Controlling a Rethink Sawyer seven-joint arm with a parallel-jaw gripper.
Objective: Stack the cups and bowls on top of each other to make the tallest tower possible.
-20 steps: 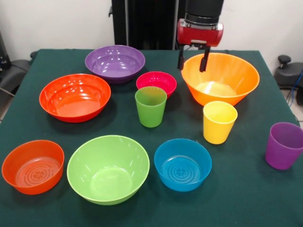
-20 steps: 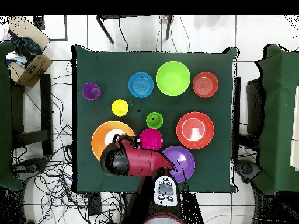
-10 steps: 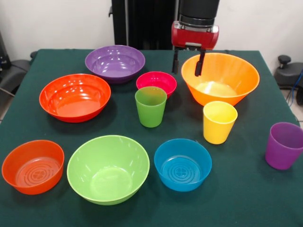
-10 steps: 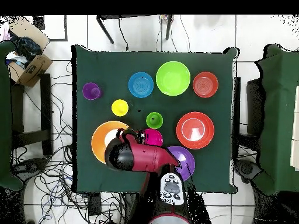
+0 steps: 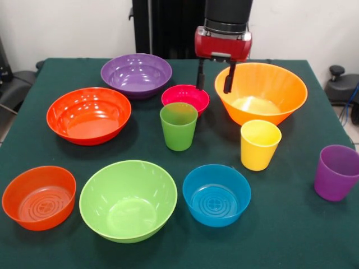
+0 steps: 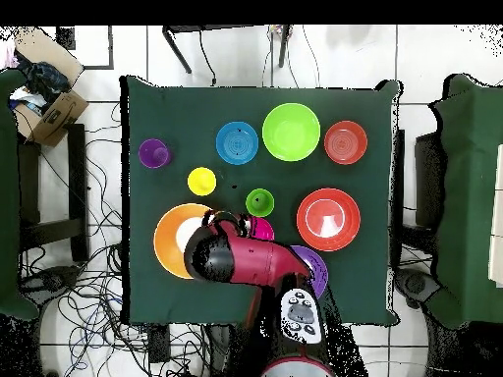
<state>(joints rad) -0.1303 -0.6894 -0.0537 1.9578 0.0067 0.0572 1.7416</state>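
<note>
Nothing is stacked yet: all ten pieces sit apart on the green counter (image 5: 297, 224). The claw (image 5: 213, 80) hangs released and empty, fingers spread, between the small pink bowl (image 5: 185, 98) and the big orange bowl (image 5: 261, 92). Judging by this, the pink bowl seems the target: centre one finger inside its rim, descend straight, then pinch the wall gently.

Green-clothed table (image 5: 291, 235) w/ 7 bowls (image 5: 128, 199), 3 cups (image 5: 179, 126), all separate.
</note>
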